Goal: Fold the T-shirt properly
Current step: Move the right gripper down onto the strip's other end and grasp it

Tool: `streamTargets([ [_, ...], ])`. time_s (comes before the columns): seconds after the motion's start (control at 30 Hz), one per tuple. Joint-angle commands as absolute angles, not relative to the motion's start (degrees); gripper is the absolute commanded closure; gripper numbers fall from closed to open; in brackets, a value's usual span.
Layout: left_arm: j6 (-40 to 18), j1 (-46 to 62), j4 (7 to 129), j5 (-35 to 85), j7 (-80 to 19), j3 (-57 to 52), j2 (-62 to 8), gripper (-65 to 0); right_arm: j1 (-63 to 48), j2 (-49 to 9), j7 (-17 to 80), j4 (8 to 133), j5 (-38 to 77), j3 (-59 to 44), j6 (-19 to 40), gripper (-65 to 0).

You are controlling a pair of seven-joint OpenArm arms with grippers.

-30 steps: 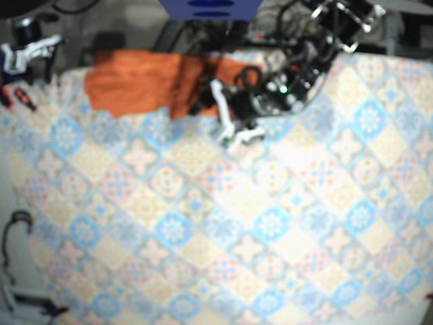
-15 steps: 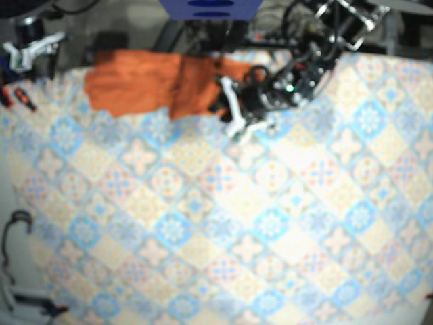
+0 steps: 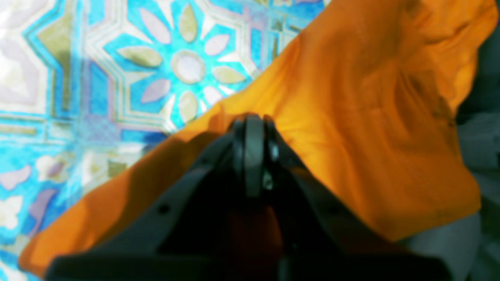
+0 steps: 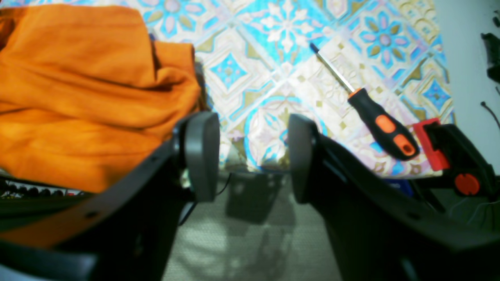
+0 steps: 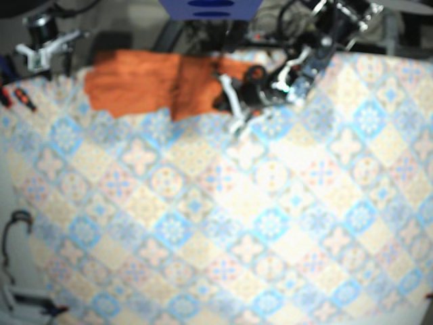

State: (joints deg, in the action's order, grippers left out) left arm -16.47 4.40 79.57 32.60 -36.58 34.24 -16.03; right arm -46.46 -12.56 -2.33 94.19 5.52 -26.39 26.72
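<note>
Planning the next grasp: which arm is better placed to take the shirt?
Probably left: the left gripper, though shut, sits over the T-shirt. The right gripper is open, but the cloth lies off to its side.

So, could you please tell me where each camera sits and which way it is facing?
Base: overhead, looking down on the tablecloth; the left gripper and right gripper show at the top.
Left wrist: behind the left gripper, shut, facing the T-shirt.
Right wrist: behind the open right gripper, facing the table edge and a screwdriver.
All three share the T-shirt.
</note>
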Motion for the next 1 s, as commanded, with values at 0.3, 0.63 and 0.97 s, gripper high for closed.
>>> streamTargets([
  [0.3,-15.25,4.26,74.15,30.9,-38.99,34.07,-17.45,0.0,-47.08,-13.23,-3.65,94.81,6.02,-26.77,26.68,-27.3],
  [0.63,-15.25,4.26,74.15,30.9,-38.99,33.89,-19.47,0.0,-46.99,-13.23,-3.56,94.73,6.29,-23.87,26.68,-27.2],
  [0.97,-15.25,4.26,74.15,30.9,-38.99,33.89,-20.0,0.0,-44.97,-13.23,5.41,94.73,6.55,-16.66,26.86,-27.4],
])
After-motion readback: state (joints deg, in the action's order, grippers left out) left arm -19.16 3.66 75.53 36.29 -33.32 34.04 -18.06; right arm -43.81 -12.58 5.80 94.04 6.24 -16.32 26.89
